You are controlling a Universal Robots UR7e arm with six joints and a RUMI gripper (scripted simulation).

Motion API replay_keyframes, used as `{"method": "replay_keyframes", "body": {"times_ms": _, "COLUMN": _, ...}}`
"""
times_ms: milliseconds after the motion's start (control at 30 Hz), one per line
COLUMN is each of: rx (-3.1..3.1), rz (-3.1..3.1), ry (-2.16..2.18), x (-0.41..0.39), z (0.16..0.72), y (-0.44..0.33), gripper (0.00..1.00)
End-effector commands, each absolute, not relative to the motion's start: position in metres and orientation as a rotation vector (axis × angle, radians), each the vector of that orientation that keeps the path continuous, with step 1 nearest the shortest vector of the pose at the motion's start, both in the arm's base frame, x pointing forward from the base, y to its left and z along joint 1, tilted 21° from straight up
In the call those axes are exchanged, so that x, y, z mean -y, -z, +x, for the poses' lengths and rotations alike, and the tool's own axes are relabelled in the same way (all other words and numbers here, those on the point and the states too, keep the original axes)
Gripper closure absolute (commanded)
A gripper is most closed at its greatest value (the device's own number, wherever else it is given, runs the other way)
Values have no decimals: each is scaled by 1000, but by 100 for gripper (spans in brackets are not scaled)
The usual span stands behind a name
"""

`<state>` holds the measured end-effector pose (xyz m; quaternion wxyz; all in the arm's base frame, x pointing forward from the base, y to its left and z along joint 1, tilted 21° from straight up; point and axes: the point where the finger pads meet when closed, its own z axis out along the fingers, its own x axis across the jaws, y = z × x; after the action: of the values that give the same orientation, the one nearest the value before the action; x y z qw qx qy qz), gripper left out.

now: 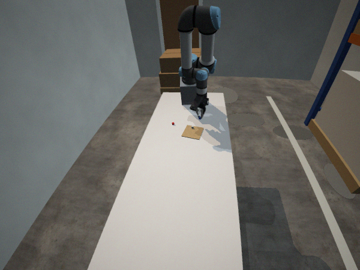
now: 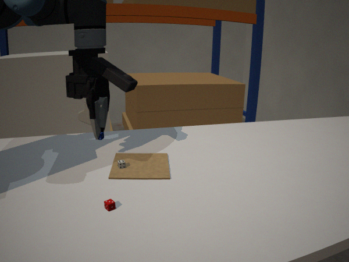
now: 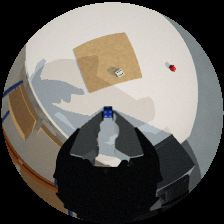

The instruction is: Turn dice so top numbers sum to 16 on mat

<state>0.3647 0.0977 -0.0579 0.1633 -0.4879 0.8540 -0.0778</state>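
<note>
Table point(image 1: 180, 195) point(image 2: 232, 189) point(image 3: 165, 40) is seen lengthwise in the top view, side-on in the ext. view; clock dirs. below are given as in the ext. view, w/ 12 pointing away from the cam.

Nearest, a red die point(image 1: 173, 123) point(image 2: 110, 205) point(image 3: 172, 68) is seen on bare tabletop, off the mat, at approx. 7 o'clock from it. Next, the tan mat point(image 1: 190, 134) point(image 2: 148, 169) point(image 3: 102, 55) is laid flat, w/ a white die point(image 1: 192, 128) point(image 2: 121, 164) point(image 3: 119, 73) set on it, fully inside the edges, toward 9 o'clock. Top nos. on both can't be read for sure.

Farther back, at approx. 11 o'clock from the mat, a blue die point(image 1: 200, 117) point(image 2: 101, 135) point(image 3: 108, 111) is clamped betw. the tips of the gripper point(image 1: 199, 116) point(image 2: 99, 136) point(image 3: 108, 116), which is pointed down & not over the mat. Its no. can't be read either. So 1 of 3 dice is on the mat.

Farthest, past the table at approx. 1 o'clock, brown boxes point(image 2: 186, 99) point(image 3: 22, 112) are stacked by a blue-&-orange rack point(image 1: 333, 69) point(image 2: 255, 58) point(image 3: 12, 88).
</note>
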Motion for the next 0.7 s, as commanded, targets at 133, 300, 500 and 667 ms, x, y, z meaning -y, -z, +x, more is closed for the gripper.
{"method": "replay_keyframes", "body": {"times_ms": 133, "rx": -2431, "rz": -1404, "ry": 222, "x": -96, "z": 352, "y": 20, "gripper": 100}}
{"method": "replay_keyframes", "body": {"times_ms": 300, "rx": -2383, "rz": -1494, "ry": 239, "x": -91, "z": 363, "y": 16, "gripper": 100}}
{"method": "replay_keyframes", "body": {"times_ms": 500, "rx": -2317, "rz": -1606, "ry": 260, "x": -85, "z": 377, "y": 12, "gripper": 100}}
{"method": "replay_keyframes", "body": {"times_ms": 667, "rx": -2314, "rz": -1612, "ry": 261, "x": -84, "z": 377, "y": 12, "gripper": 100}}
